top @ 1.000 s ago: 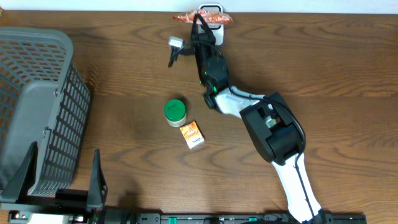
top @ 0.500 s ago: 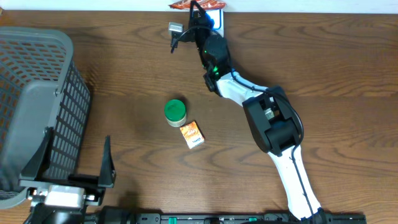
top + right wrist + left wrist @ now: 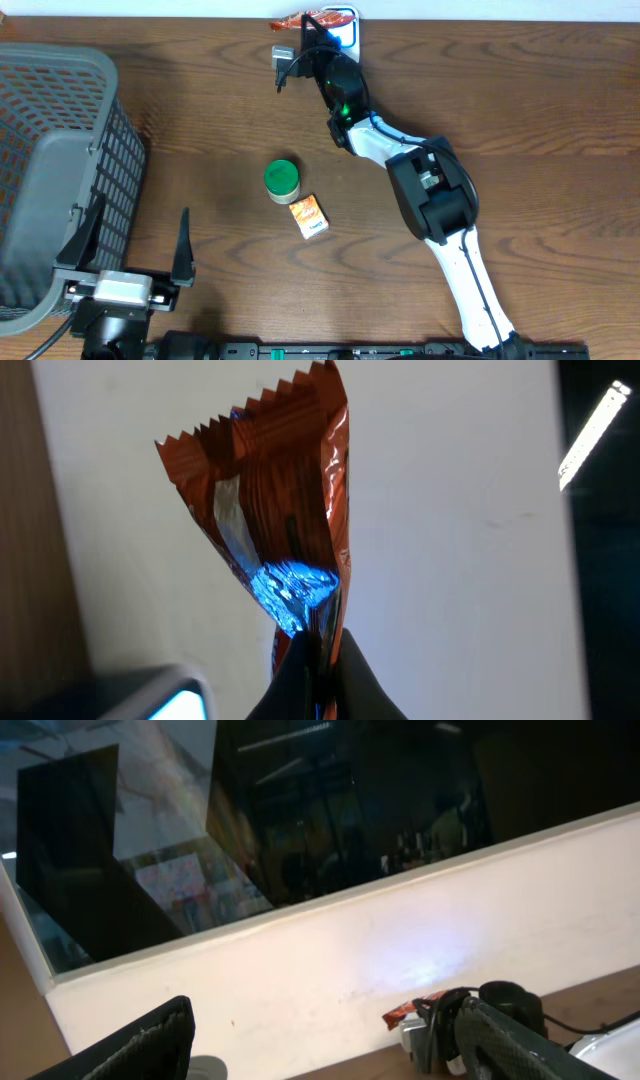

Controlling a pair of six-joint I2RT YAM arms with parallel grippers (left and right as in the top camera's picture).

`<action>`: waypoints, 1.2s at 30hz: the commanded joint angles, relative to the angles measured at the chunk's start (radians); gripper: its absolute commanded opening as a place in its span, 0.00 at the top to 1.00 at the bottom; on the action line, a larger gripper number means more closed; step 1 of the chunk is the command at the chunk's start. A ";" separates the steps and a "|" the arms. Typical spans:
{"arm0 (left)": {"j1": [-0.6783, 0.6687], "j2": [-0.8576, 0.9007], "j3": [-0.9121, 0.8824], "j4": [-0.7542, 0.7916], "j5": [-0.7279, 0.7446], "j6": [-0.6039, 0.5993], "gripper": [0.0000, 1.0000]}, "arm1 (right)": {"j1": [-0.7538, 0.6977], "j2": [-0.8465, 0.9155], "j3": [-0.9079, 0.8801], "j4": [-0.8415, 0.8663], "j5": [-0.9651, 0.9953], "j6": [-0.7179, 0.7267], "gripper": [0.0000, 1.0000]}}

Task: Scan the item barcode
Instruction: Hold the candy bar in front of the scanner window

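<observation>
At the far edge of the tabletop [image 3: 520,120], the right tool [image 3: 318,652] is pinched tight on the bottom end of a snack packet [image 3: 270,490]. It holds the packet up in the air, right next to the white scanner [image 3: 347,33].

The step in hand looks like the scan itself. A blue light falls on the lower part of the packet, so the packet seems to be in the scanner's beam. The next move probably calls for a slow turn of the packet until the barcode faces the light, and then a steady hold.

The packet is shiny and orange-brown, with a zigzag cut along its top edge and a silver patch on one side. It is crinkled and thin, so it may bend or flop. Some dark lines near the middle might be the barcode, but the view is too blurry to be sure.

Farther off, a green tin [image 3: 282,178] and a small orange box [image 3: 309,215] sit close together in the middle of the tabletop. By the grey basket [image 3: 60,150], the left tool [image 3: 135,242] is spread wide and holds nothing.
</observation>
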 commanded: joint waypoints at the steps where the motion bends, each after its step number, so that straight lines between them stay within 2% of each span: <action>1: 0.004 -0.005 -0.012 0.005 0.012 0.006 0.16 | -0.005 0.080 0.050 -0.002 -0.006 0.025 0.98; 21: 0.004 -0.005 -0.044 -0.040 0.012 0.006 0.16 | 0.009 0.108 0.058 -0.078 0.064 0.021 0.99; 36: 0.004 0.000 -0.089 -0.072 0.012 0.006 0.16 | -0.010 0.108 0.059 -0.055 0.034 -0.103 0.99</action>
